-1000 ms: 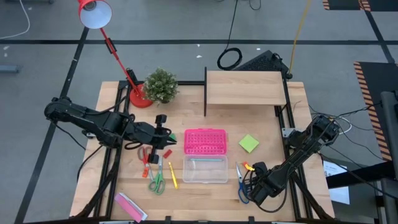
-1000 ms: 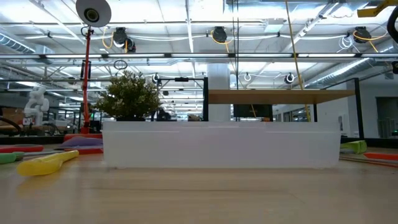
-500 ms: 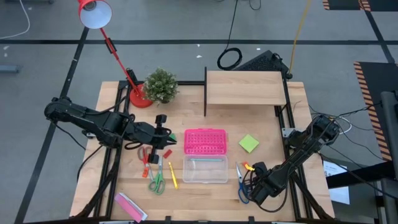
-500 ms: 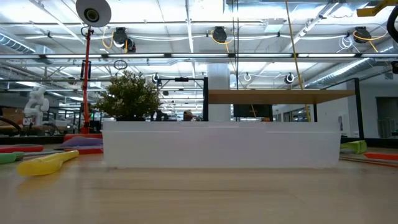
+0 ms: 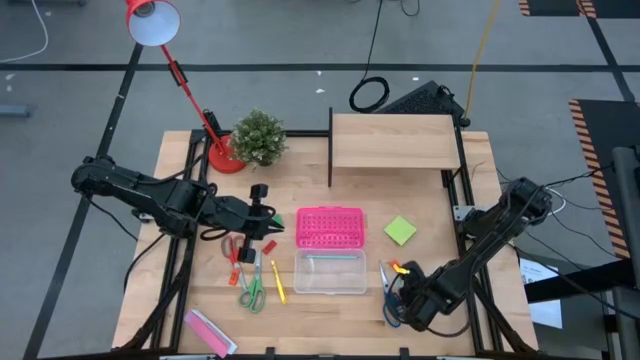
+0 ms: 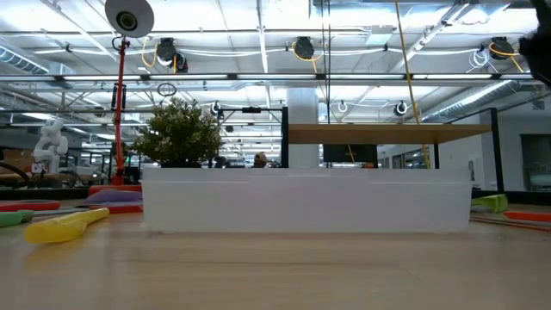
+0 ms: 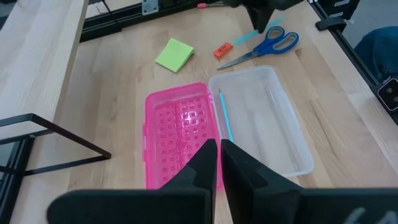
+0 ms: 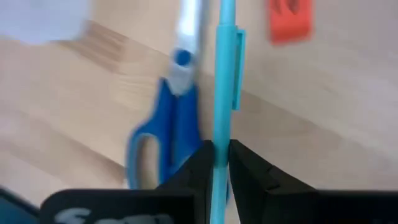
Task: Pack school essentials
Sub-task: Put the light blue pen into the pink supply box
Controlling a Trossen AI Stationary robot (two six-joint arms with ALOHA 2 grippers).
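1. A wooden table (image 5: pixel 400 190) seen from above. On its left part most of the school essentials lie loose: red-handled scissors (image 5: pixel 233 249), green-handled scissors (image 5: pixel 251 291), a yellow pencil (image 5: pixel 277 282) and a small red piece (image 5: pixel 268 246), close together beside the box. None of these is packed.

2. The left gripper (image 5: pixel 272 226) hangs over this cluster, just beside the pink lid. In the left wrist view its fingers (image 7: pixel 205 163) stand almost together with nothing between them.

3. A flat pink packet (image 5: pixel 210 331) lies alone near the front left corner, well apart from the rest.

4. In the middle, the pink perforated lid (image 5: pixel 329 227) lies off the box, on the table just behind it. The clear box (image 5: pixel 330 272) stands open. Inside it the left wrist view shows one thin pale-blue pen (image 7: pixel 224 117) along the wall nearest the lid. That is the only item I can make out as packed.

5. To the right of the lid, a lime-green note pad (image 5: pixel 400 231) lies on bare wood, not packed.

6. Right of the box lie blue-handled scissors (image 8: pixel 163 128) and a small orange eraser (image 8: pixel 290 18), both on the table.

7. The right gripper (image 5: pixel 399 293) is low over this spot. Its wrist view shows the fingers closed around a thin turquoise pen (image 8: pixel 223 74) held up off the table beside the scissors.

8. Judged from this, packing has barely begun: one pen is in, one is being grasped, and the scissors, pencils, eraser and note pad remain, with the lid to close last.
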